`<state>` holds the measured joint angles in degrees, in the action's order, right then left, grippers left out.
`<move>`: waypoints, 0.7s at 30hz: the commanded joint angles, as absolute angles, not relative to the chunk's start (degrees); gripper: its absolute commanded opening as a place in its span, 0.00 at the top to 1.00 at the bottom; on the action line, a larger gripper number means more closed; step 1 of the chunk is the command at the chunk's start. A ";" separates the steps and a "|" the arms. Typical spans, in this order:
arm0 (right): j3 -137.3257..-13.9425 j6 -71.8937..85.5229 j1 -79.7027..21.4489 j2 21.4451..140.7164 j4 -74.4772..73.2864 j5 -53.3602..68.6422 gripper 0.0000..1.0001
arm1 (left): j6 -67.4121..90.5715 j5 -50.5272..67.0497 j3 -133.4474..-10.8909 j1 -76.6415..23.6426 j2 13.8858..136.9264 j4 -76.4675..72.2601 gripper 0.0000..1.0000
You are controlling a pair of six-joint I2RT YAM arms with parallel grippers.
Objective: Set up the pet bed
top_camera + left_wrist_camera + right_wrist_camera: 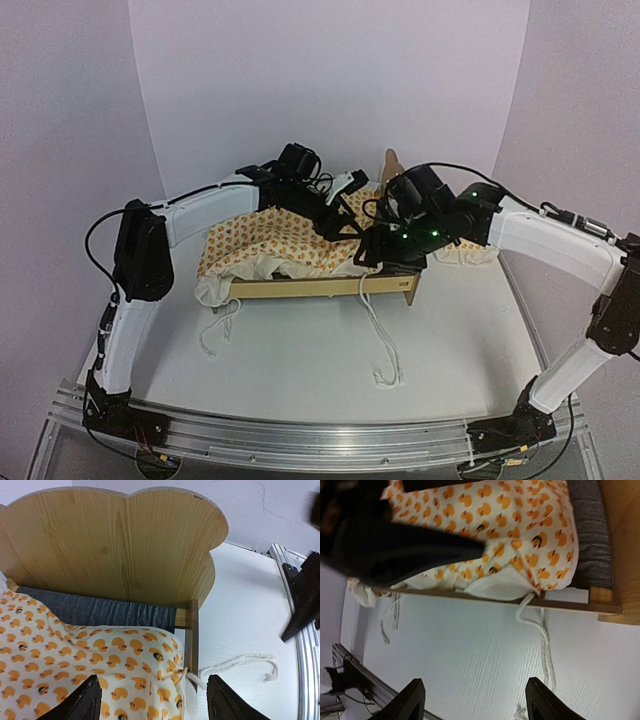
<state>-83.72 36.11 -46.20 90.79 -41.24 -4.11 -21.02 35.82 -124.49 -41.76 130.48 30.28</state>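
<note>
— Where is the bed [320, 287]?
— In the middle of the counter [300, 360], headboard [115, 545] at the right, duck cushion [285, 240] lying on it.
— And the fingers?
— Left fingers [90, 702] apart over the cushion's corner by the headboard. Right fingers [415, 700] apart too, above bare counter beside the bed.

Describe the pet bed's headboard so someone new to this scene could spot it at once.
On the white table stands a light plywood pet bed holding a duck-print cushion. At one end rises the headboard: an upright wooden panel with a scalloped, cloud-shaped top, far taller than the low side rails beside it.
</note>
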 commanded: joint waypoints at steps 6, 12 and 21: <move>-94.77 39.64 -39.59 108.19 -40.52 -11.33 0.20 | -38.07 23.88 -115.99 -31.91 110.45 58.08 0.25; -90.67 39.83 -35.86 111.23 -29.52 -5.60 0.23 | -43.20 14.25 -91.86 -27.44 99.83 56.59 0.19; -93.26 36.37 -34.41 113.83 -27.80 1.46 0.92 | -46.41 5.32 -79.52 -26.97 100.14 44.17 0.28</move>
<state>-91.25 38.14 -34.23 114.88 -29.89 -1.79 -43.63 10.56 -80.87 -26.97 100.18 51.70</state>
